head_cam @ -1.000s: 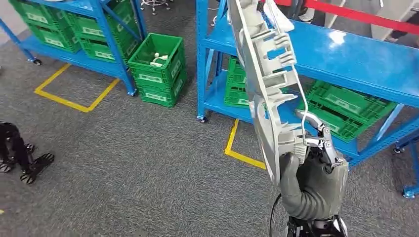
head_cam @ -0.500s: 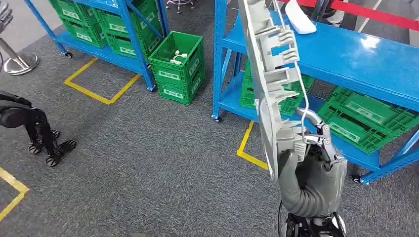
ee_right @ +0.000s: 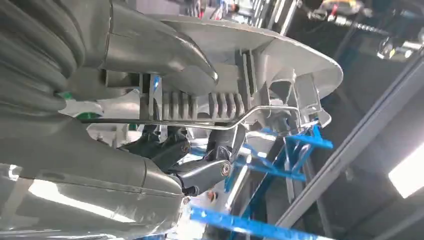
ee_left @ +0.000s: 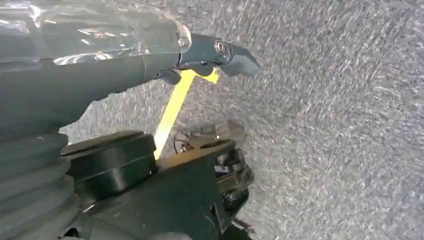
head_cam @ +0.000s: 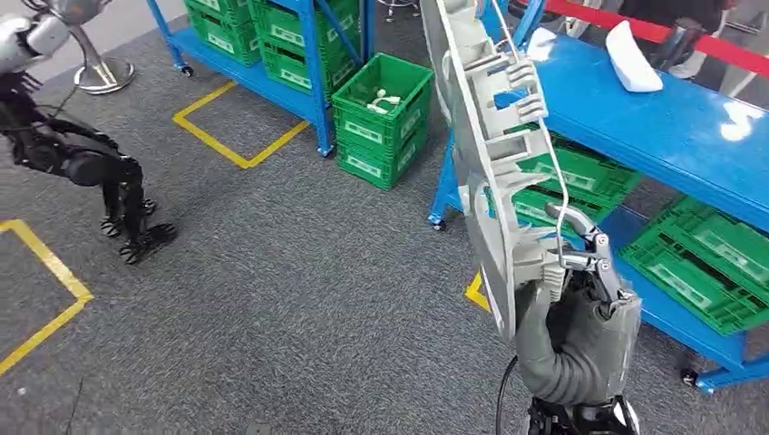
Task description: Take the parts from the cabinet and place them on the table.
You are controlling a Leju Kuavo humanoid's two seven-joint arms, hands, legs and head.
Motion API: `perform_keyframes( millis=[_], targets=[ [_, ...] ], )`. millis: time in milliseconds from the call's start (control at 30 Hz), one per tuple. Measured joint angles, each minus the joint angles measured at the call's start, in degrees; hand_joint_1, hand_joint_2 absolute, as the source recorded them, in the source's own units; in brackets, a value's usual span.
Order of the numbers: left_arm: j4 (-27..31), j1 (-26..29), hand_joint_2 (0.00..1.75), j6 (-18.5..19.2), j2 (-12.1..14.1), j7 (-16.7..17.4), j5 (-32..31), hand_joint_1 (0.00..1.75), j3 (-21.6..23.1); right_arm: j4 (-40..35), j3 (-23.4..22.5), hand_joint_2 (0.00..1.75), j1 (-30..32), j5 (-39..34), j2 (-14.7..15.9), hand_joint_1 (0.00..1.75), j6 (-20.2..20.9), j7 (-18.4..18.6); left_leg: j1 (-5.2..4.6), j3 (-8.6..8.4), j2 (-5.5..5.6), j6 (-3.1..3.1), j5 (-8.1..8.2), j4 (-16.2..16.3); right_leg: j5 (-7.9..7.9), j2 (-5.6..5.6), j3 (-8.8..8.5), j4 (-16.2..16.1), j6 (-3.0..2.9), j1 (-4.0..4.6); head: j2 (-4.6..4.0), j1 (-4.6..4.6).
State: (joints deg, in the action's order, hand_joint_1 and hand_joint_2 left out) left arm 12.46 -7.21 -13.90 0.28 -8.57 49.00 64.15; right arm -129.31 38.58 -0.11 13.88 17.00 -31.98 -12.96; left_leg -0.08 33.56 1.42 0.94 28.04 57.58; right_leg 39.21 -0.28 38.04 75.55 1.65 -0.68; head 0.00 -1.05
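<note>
Grey plastic part (head_cam: 490,172) is gripped at its lower end by the right hand (head_cam: 567,290), fingers wrapped round it, and is carried upright in front of the blue table (head_cam: 671,127), presumably so its length stays off the floor. White pieces (shapes unclear) lie in the green crate (head_cam: 381,118) on the floor beside the blue rack (head_cam: 313,72). Of the left hand (ee_left: 100,75), hanging over carpet, openness cannot be told.

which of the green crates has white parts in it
The green crate standing on the carpet between the two blue racks, open-topped with white parts inside. The other crates sit on rack shelves.
</note>
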Motion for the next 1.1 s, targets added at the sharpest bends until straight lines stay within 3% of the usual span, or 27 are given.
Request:
perform_keyframes(
  millis=[33,100,133,167,267,300,333,367,400,433,467,500,533,600,633,667,700,767,800,833,867,900,967,1000,1033,1100],
  targets=[
    [0.00,0.00,1.75,0.00,0.00,0.00,0.00,0.00,0.00,0.04,0.00,1.75,-0.04,0.00,-0.02,1.75,0.00,0.00,-0.03,-0.06,0.70,0.00,0.00,0.02,-1.82,0.05,-0.68,-1.75,-0.21,0.01,0.00,-0.13],
    [0.00,-0.01,1.75,0.00,0.00,-0.04,-0.04,0.00,0.00,0.15,0.00,1.75,-0.18,0.00,-0.02,1.75,0.02,0.00,-0.08,-0.39,2.03,-0.03,-0.01,0.03,-7.58,1.00,-4.71,-10.99,-0.78,0.00,0.00,-0.53],
    [0.00,-0.01,1.75,0.00,-0.07,-0.07,-0.04,0.00,0.00,0.15,0.00,1.75,-0.22,0.00,-0.02,1.75,0.02,0.00,0.03,-0.35,2.60,-0.05,-0.02,0.01,-10.14,3.48,-6.76,-16.30,-1.26,-0.02,0.00,-0.77],
    [0.00,-0.11,1.75,0.00,-0.20,-0.09,-0.07,0.00,0.00,0.17,-0.02,1.75,-0.16,0.00,-0.02,1.75,0.02,0.02,-0.23,-0.03,3.12,-0.34,-0.12,0.18,-9.64,4.91,-7.35,-17.34,-1.63,-0.10,0.00,-0.50],
    [0.00,0.03,1.75,0.02,-0.26,-0.09,-0.09,0.00,0.00,0.17,0.00,1.75,-0.47,-0.02,-0.02,1.75,0.07,0.02,0.29,1.01,4.44,-1.45,-0.84,0.02,-9.36,3.38,-7.37,-18.41,-1.85,0.18,0.00,-0.96],
    [0.00,0.10,1.75,0.02,-0.24,-0.11,-0.09,0.00,0.00,0.15,-0.02,1.75,-0.51,0.00,0.00,1.75,0.09,0.00,-0.02,1.07,5.06,-1.79,-0.96,0.00,-9.67,2.64,-7.51,-19.03,-2.21,-0.06,0.00,-0.81],
    [0.00,0.16,1.75,0.02,-0.13,-0.11,-0.09,0.00,0.00,0.17,0.02,1.75,-0.73,0.00,-0.04,1.75,0.09,0.00,-0.20,1.35,2.34,-1.90,-0.05,0.76,-10.05,1.69,-7.85,-19.59,-2.45,-0.27,0.00,-0.85],
    [0.00,0.06,1.75,0.02,-0.13,-0.11,-0.11,0.00,0.00,0.26,0.02,1.75,-0.69,0.00,-0.07,1.75,0.09,0.02,-0.35,2.51,-1.04,-2.37,1.76,2.98,-10.12,1.29,-7.94,-19.79,-2.69,-0.25,0.00,-0.07],
    [0.00,-0.06,1.75,0.02,-0.11,-0.13,-0.11,0.00,0.00,0.26,0.02,1.75,-0.72,0.00,-0.09,1.75,0.07,0.02,-0.02,4.43,-1.80,-2.74,3.98,6.89,-10.13,0.52,-7.91,-19.72,-2.72,-0.22,0.00,0.46],
    [0.00,-0.08,1.75,0.02,-0.11,-0.13,-0.11,0.00,0.00,0.28,0.00,1.75,-0.72,-0.02,-0.09,1.75,0.04,0.02,0.25,6.58,-1.89,-3.04,6.02,11.46,-10.07,-0.12,-7.90,-19.62,-2.77,-0.22,0.00,0.68],
    [0.00,-0.03,1.75,0.02,-0.13,-0.11,-0.11,0.00,0.00,0.33,0.02,1.75,-0.71,0.00,-0.07,1.75,0.04,0.02,0.51,8.61,-1.75,-3.33,7.49,15.68,-9.97,-0.88,-7.87,-19.54,-2.78,-0.22,0.00,0.85],
    [0.00,0.06,1.75,0.02,-0.13,-0.11,-0.11,0.00,0.00,0.44,0.02,1.75,-0.73,0.00,-0.09,1.75,0.04,0.02,0.66,9.65,-1.68,-3.56,7.68,17.77,-9.89,-1.58,-7.86,-19.45,-2.73,-0.24,0.00,1.09],
    [0.00,0.11,1.75,0.02,-0.13,-0.11,-0.11,0.00,0.00,0.52,0.02,1.75,-0.76,-0.02,-0.09,1.75,0.04,0.02,0.79,9.07,-1.69,-3.70,6.33,16.71,-9.81,-2.12,-7.92,-19.41,-2.61,-0.26,0.00,1.29],
    [0.00,0.08,1.75,0.02,-0.07,-0.11,-0.11,0.00,0.00,0.70,0.04,1.75,-0.76,-0.02,-0.09,1.75,0.07,0.02,0.97,5.34,-1.97,-3.79,2.52,10.15,-9.48,-3.09,-7.94,-19.04,-2.23,-0.29,0.00,1.82],
    [0.00,0.08,1.75,0.02,-0.02,-0.11,-0.11,0.00,0.00,0.77,0.04,1.75,-0.75,-0.02,-0.09,1.75,0.07,0.02,0.94,2.64,-3.15,-3.67,0.37,5.65,-9.21,-3.55,-8.09,-18.87,-1.97,-0.32,0.00,1.81],
    [0.00,0.04,1.75,0.02,-0.02,-0.11,-0.11,0.00,0.00,0.76,0.04,1.75,-0.75,-0.02,-0.09,1.75,0.07,0.02,0.42,0.70,-6.19,-3.65,0.24,2.19,-8.80,-3.82,-8.14,-18.55,-1.42,0.19,0.00,1.97],
    [0.00,-0.17,1.75,0.02,-0.02,-0.13,-0.11,0.00,0.00,0.74,0.02,1.75,-0.79,-0.02,-0.09,1.75,0.07,0.02,0.21,0.36,-5.96,-2.62,0.88,1.04,-8.52,-4.11,-7.99,-18.10,-1.08,0.32,0.00,2.27],
    [0.00,-0.15,1.75,0.02,-0.02,-0.13,-0.11,0.00,0.00,0.79,0.02,1.75,-0.88,0.00,-0.09,1.75,0.07,0.02,-0.03,0.81,-4.74,-1.96,0.86,1.52,-8.46,-5.35,-8.17,-18.16,-0.73,0.22,0.00,1.42],
    [0.00,-0.04,1.75,0.02,-0.02,-0.13,-0.11,0.00,0.00,0.79,0.02,1.75,-0.89,-0.02,-0.09,1.75,0.07,0.02,-0.10,0.90,-4.04,-1.60,0.77,1.50,-8.37,-6.12,-8.37,-18.21,-0.59,0.13,0.00,1.44],
    [0.00,0.02,1.75,0.02,0.02,-0.11,-0.11,0.00,0.00,0.79,0.00,1.75,-0.92,-0.02,-0.09,1.75,0.07,0.02,0.19,0.74,-3.37,-1.15,0.49,1.23,-7.71,-5.85,-8.36,-18.04,-0.06,-0.11,0.00,1.46],
    [0.00,-0.01,1.75,0.02,0.02,-0.13,-0.11,0.00,0.00,0.76,0.00,1.75,-0.91,0.00,-0.07,1.75,0.07,0.02,0.22,0.78,-2.63,-0.86,0.41,1.24,-6.06,-2.67,-7.96,-16.32,0.11,-0.43,0.00,1.20],
    [0.00,-0.08,1.75,0.02,0.00,-0.13,-0.11,0.00,0.00,0.76,0.00,1.75,-0.89,0.00,-0.07,1.75,0.07,0.02,0.22,0.77,-2.06,-0.49,0.37,1.24,-3.93,-1.30,-6.51,-12.84,0.06,-0.41,0.00,0.81],
    [0.00,-0.09,1.75,0.02,-0.13,-0.15,-0.13,0.00,0.00,0.79,0.00,1.75,-0.88,-0.02,-0.09,1.75,0.07,0.02,-0.03,0.77,-0.73,-0.13,0.34,1.26,0.15,-0.19,-2.07,-3.24,0.00,-0.30,0.00,0.02],
    [0.00,0.00,1.75,0.02,-0.13,-0.13,-0.11,0.00,0.00,0.81,0.00,1.75,-0.86,-0.02,-0.07,1.75,0.07,0.02,-0.21,0.74,-0.02,-0.05,0.32,1.28,0.69,-0.05,-0.39,-0.07,-0.16,-0.23,0.00,-0.20],
    [0.00,0.06,1.75,0.02,-0.13,-0.13,-0.11,0.00,0.00,0.87,0.00,1.75,-0.85,-0.02,-0.07,1.75,0.07,0.02,-0.35,0.66,0.58,-0.04,0.32,1.28,-0.06,0.02,0.01,0.26,-0.38,-0.15,0.00,-0.39],
    [0.00,0.06,1.75,0.02,-0.13,-0.13,-0.11,0.00,0.00,1.03,0.00,1.75,-0.89,-0.02,-0.07,1.75,0.07,0.02,-0.60,0.33,1.94,-0.04,0.32,1.29,-5.39,0.46,-2.33,-6.25,-1.26,0.11,0.00,-0.90]
  ],
)
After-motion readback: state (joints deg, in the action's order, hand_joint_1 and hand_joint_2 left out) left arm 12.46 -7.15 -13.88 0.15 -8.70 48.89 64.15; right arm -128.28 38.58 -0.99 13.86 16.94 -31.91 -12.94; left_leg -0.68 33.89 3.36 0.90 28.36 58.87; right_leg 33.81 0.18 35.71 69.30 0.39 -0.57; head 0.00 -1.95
